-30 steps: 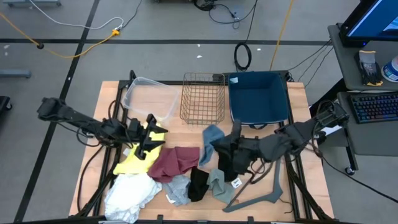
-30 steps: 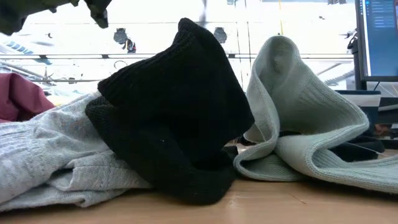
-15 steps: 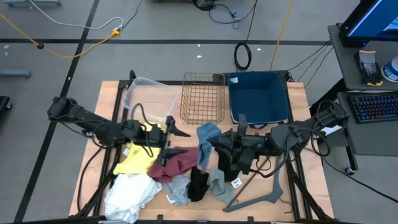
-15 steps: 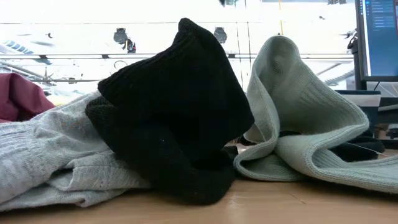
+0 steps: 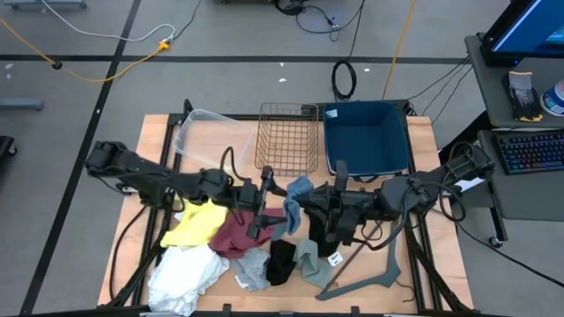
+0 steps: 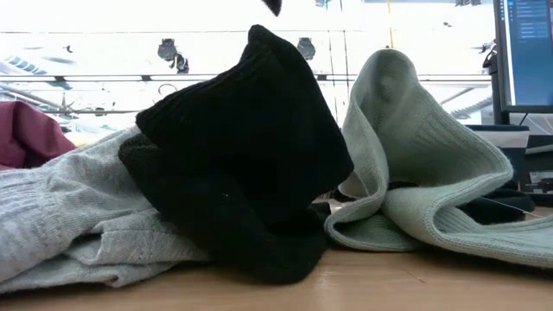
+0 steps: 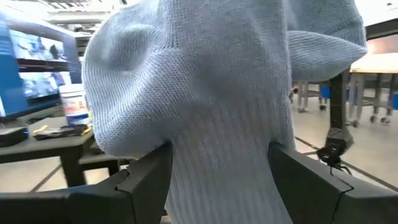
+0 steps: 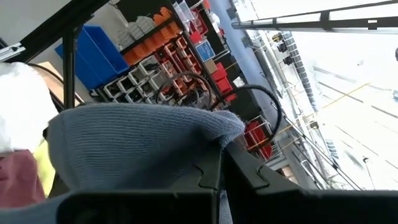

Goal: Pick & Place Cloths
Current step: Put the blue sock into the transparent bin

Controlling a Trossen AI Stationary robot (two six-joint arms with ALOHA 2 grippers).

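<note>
Near the table's middle, the right gripper [image 5: 293,201] clamps the grey-blue cloth [image 5: 300,191] while the left gripper [image 5: 267,199] straddles it with spread fingers, which should close squarely on fabric before any handover.

Cloths [image 5: 233,242] strewn over table [image 5: 423,176]

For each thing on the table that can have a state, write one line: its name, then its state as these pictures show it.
Grey-blue cloth: lifted, between both grippers.
Left gripper: jaws open around the cloth.
Right gripper: jaws shut on the cloth.
Wire basket: upright, empty.
Blue bin: upright, empty.
Clear tub: upright, empty.
Black cloth: crumpled on the table.
Hanger: lying flat.
</note>
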